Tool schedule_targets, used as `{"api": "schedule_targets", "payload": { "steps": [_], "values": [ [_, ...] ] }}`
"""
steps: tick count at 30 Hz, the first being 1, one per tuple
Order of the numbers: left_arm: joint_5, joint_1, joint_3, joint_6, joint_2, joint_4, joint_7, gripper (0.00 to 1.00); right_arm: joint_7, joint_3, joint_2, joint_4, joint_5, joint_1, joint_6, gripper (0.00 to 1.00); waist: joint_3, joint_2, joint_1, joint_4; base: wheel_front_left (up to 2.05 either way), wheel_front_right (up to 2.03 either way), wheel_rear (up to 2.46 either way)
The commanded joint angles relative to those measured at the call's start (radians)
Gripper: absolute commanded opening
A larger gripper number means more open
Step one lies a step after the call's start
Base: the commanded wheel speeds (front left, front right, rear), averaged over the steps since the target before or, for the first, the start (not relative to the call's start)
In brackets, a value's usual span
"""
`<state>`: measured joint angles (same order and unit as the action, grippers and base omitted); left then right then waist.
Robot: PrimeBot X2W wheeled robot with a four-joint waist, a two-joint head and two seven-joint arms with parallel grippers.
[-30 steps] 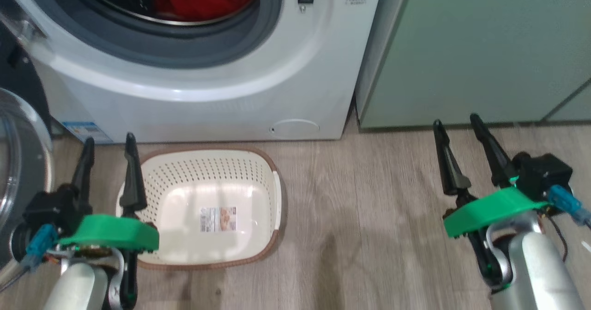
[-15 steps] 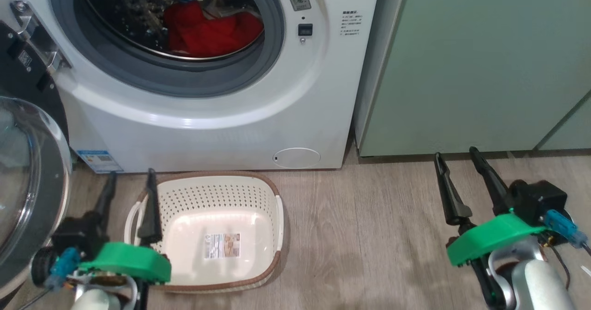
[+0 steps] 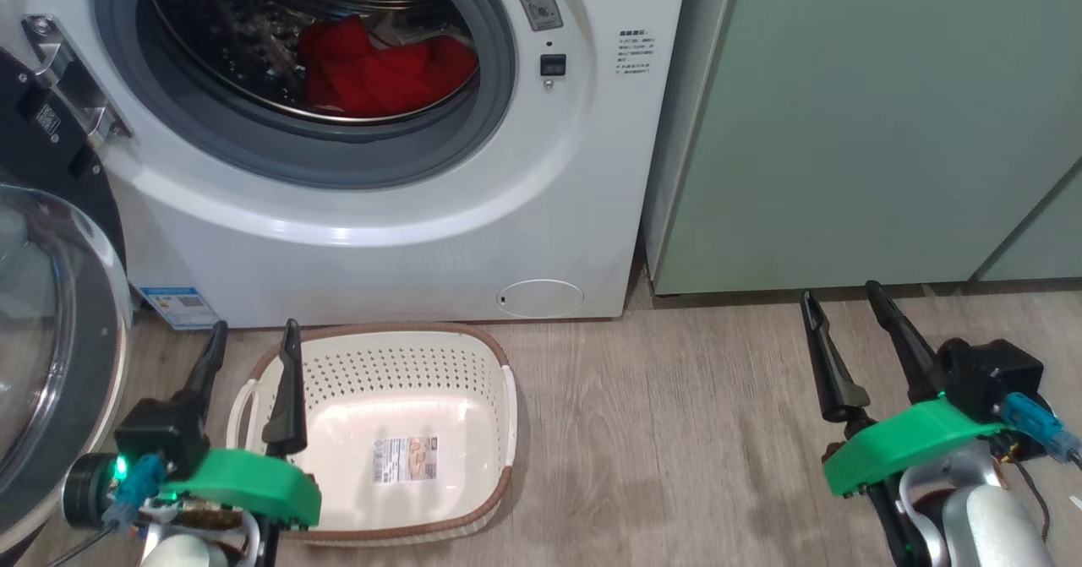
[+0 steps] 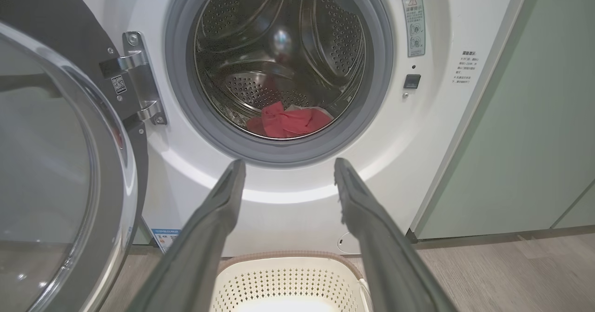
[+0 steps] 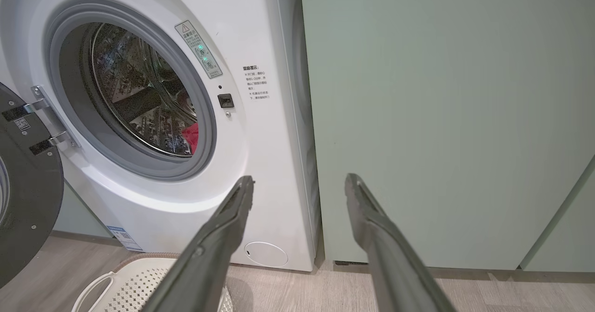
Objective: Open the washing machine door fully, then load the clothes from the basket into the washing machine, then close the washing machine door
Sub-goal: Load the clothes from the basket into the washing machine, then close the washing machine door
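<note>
The left gripper hung with fingers spread and empty over the near-left rim of the basket, which held nothing. The right gripper, likewise spread and empty, hung well to the right. The clothes lay inside the washing machine, and the washing machine door stood wide at left. Only closing seemed left. A push on that bulging glass could slip, and cloth near the gasket could be pinched.

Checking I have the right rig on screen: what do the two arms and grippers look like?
Left gripper and right gripper match: two long, dark, tapering fingers, a bright green plate behind them, a blue cable plug, then a pale grey forearm.
</note>
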<state>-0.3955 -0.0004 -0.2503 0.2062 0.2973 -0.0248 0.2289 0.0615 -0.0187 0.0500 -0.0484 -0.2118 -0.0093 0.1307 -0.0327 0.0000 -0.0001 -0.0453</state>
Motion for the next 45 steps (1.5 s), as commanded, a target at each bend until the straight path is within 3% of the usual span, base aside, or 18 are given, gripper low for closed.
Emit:
{"api": "schedule_targets", "payload": {
  "steps": [1, 27, 45],
  "values": [
    [0.008, -0.032, 0.037, 0.009, 0.027, 0.031, 0.0, 1.0, 0.0, 0.021, 0.0, 0.041, 0.005, -0.022, 0.0, 1.0, 0.001, 0.0, 0.0001, 0.0, 0.0, 0.0, 0.0],
    [0.002, -0.037, 0.022, 0.019, 0.039, 0.023, -0.012, 1.0, 0.004, 0.022, 0.0, 0.036, 0.001, -0.026, 0.0, 1.0, 0.004, 0.0, 0.0001, -0.003, -0.04, 0.04, 0.0],
    [-0.01, -0.039, 0.011, 0.015, 0.048, 0.029, -0.017, 1.0, 0.004, 0.021, 0.0, 0.038, -0.007, -0.023, 0.0, 1.0, 0.003, 0.0, 0.0001, 0.0, -1.56, 1.56, 0.0]
  ]
}}
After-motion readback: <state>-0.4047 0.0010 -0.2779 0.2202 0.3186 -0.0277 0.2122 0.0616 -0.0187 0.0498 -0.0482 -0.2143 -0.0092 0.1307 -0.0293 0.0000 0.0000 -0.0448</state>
